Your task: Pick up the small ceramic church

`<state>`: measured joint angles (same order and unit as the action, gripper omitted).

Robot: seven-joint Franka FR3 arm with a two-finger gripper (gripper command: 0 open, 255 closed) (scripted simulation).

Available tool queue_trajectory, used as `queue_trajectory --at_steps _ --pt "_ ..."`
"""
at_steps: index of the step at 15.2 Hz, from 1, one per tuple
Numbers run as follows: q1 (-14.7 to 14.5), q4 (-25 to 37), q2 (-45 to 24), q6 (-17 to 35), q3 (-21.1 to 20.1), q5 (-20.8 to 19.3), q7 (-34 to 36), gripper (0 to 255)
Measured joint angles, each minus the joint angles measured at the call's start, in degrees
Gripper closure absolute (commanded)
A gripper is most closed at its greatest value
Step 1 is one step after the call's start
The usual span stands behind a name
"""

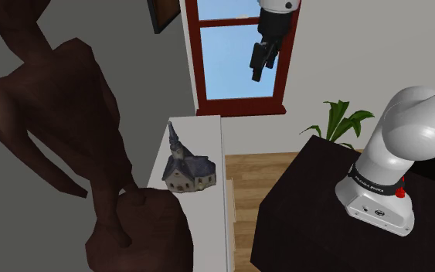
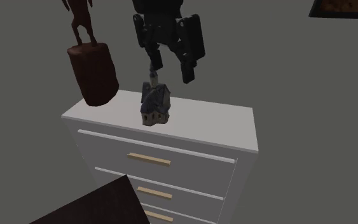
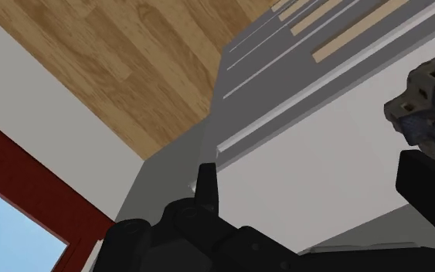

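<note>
In the shoulder view, a dark brown sculpture point(image 1: 61, 131) looms at the frame's left, its base just beside the small grey church point(image 1: 188, 166), which stands upright on the narrow white dresser top point(image 1: 208, 127). High at centre right, the gripper point(image 1: 260, 66) hangs against a red-framed window point(image 1: 235, 100), well above the church. A green plant point(image 1: 345, 120) and the dark stand point(image 1: 308, 216) lie to the right. The second exterior view adds the drawer fronts with pale wooden handles point(image 2: 148, 160), and there the black fingers point(image 2: 189, 70) are plainly spread, holding nothing, over the steeple. Right of the church, the top runs bare to its edge. In the wrist view, the church sits outside the gap, beyond one finger.
</note>
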<state>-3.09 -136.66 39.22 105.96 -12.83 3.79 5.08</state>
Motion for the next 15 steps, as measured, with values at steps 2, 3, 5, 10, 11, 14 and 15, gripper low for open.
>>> queue_trajectory --at_steps 2,3,5,10,11,14,15 --pt "-0.28 0.62 -1.98 2.12 -1.97 0.85 2.44 0" --pt "-0.45 1.60 -3.55 3.12 -3.38 1.28 4.09 0" --pt "-0.84 2.18 -5.35 5.14 -5.82 2.05 7.10 0" --pt "-0.61 6.53 -12.25 9.71 -11.65 2.05 14.30 0" --pt "-0.54 7.58 -13.75 10.54 -13.00 1.80 16.00 0" --pt "-0.11 11.18 -18.45 12.69 -16.96 0.34 21.27 0" --pt "0.17 12.95 -20.48 13.23 -18.42 -0.58 23.23 0"
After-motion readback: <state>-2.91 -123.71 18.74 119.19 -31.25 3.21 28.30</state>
